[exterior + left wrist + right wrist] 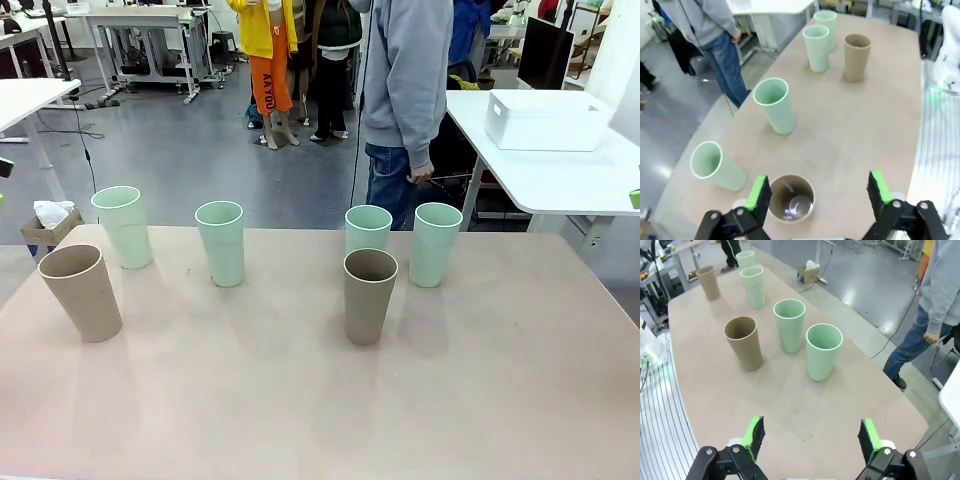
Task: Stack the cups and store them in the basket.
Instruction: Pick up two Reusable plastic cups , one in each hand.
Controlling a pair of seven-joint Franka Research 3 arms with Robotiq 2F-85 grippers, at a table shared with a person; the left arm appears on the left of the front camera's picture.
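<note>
Glossy grey floor (200, 150) stretches out behind, catching pale light. White desks (150, 18) line the far left, another white table (540, 178) stands at right, and a cardboard box (40, 232) sits low on the left.

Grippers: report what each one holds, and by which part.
Nothing is held. The left gripper stands open above a tan cup, not closed on it. The right gripper stands open over the table.
</note>
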